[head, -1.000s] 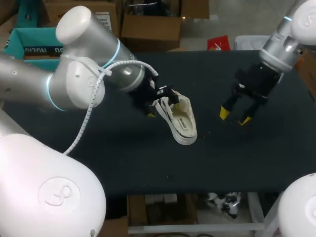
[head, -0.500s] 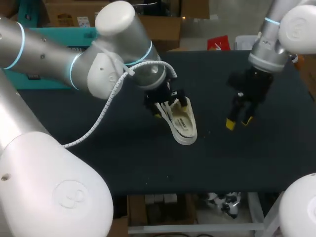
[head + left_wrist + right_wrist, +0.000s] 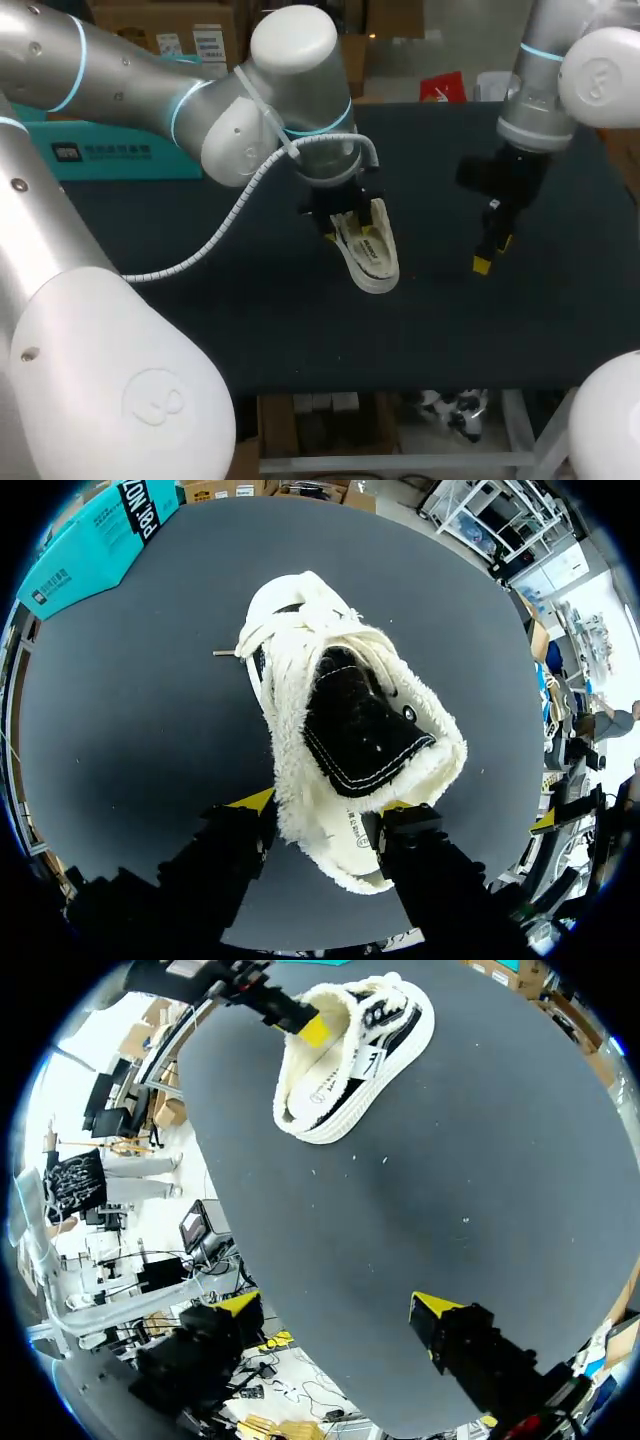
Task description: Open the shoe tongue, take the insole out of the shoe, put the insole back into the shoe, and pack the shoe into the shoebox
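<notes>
Closing on the shoe [image 3: 290,715] at the fleecy rim of its opening, the left gripper [image 3: 325,805] has one yellow tip on each side of the soft edge, but it is not yet closed on the shoe. The shoe is near the middle of the table [image 3: 250,330], with its laced end pointing away from the gripper; I cannot tell whether the end by the gripper is lifted off the surface. The right gripper [image 3: 335,1305] hangs above bare table, beside the shoe but well apart from it, its fingers spread wide with nothing between them. The teal shoebox [image 3: 110,155] stands at the far left, well apart from the shoe. I judge the shoe to be light and soft: the fleece and the upper will yield under the fingers, so a hold on the rim alone may slip or fold. The sole looks stiffer, and a hold across the sole and side wall should carry it more surely. The dark part with white stitching seems to be the tongue [image 3: 360,730]; it looks floppy and is best pinched at its free edge. The insole I cannot make out clearly; probably it bends easily, so the heel end is the place to take it.
</notes>
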`<state>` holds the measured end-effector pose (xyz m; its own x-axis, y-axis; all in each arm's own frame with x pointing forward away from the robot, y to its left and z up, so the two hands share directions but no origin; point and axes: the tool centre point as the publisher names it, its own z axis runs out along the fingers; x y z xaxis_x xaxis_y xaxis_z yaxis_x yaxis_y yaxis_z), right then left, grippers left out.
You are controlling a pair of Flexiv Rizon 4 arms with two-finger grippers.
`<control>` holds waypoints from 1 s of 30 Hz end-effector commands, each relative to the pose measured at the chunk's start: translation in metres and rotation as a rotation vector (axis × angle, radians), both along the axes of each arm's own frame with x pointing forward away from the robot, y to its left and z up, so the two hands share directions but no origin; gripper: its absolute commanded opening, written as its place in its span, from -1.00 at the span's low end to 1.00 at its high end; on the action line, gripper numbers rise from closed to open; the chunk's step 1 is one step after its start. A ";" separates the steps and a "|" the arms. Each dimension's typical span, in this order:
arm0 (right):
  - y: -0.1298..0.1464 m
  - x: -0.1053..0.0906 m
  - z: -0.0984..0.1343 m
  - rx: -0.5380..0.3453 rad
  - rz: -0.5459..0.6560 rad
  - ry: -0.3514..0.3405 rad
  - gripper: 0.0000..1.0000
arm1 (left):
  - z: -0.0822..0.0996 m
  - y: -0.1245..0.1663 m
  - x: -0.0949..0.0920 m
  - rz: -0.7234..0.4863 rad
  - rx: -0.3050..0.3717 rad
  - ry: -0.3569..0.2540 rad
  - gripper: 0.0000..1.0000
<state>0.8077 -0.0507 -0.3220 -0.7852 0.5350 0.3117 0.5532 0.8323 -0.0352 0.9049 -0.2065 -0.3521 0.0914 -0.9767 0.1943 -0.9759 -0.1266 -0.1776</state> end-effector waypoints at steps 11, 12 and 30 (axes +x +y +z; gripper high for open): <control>-0.018 -0.024 0.000 -0.011 0.082 -0.126 1.00 | 0.001 0.004 0.003 0.088 0.098 -0.006 -0.15; -0.019 -0.025 -0.001 -0.010 0.091 -0.132 1.00 | 0.002 0.007 0.004 0.100 0.101 -0.013 -0.19; -0.031 -0.024 -0.004 -0.020 0.168 -0.147 1.00 | 0.014 0.035 -0.001 0.106 -0.042 -0.143 -1.00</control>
